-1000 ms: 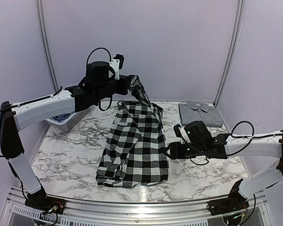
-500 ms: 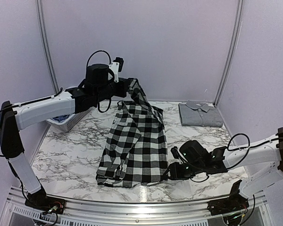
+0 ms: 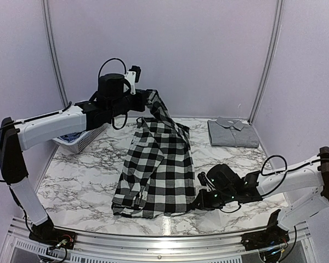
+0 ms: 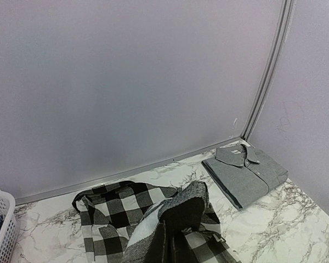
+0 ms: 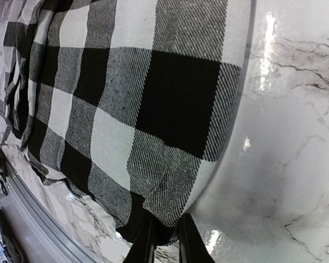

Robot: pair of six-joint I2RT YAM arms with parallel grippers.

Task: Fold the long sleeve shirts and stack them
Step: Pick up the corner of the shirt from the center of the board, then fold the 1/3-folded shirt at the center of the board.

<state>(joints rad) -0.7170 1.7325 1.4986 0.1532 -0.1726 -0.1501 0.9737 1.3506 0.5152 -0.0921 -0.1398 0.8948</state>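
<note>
The checked shirt (image 3: pixel 156 170) lies spread down the middle of the marble table (image 3: pixel 82 186), left of the grey folded shirt (image 3: pixel 233 133) and nearer the arms than it.

The near right corner of its hem sits between the fingers of the right gripper (image 3: pixel 197 201), which is low over the table, well in front of the grey folded shirt. In the right wrist view the two fingers (image 5: pixel 147 244) stand close together with that dark corner of cloth pinched between them, and the rest of the checked cloth (image 5: pixel 126 98) fans away from the gripper (image 5: pixel 166 227) across the marble.

The far end of the checked shirt rises off the table in a twisted strip to the left gripper (image 3: pixel 149 100), which is raised, left of the grey folded shirt and higher than it. That gripper is closed on the cloth. Its wrist camera shows its dark fingertips on a bunched fold of check (image 4: pixel 175 213) at the bottom of the view.

Count: two shirts, one checked and one grey (image 4: pixel 247 172). The grey one is folded flat with its collar showing.

There is one basket (image 3: pixel 79 141), white and slotted, far to the left of the grey folded shirt, beyond the checked one. Blue patterned cloth (image 3: pixel 71 137) lies inside it, and what that cloth is cannot be told.
</note>
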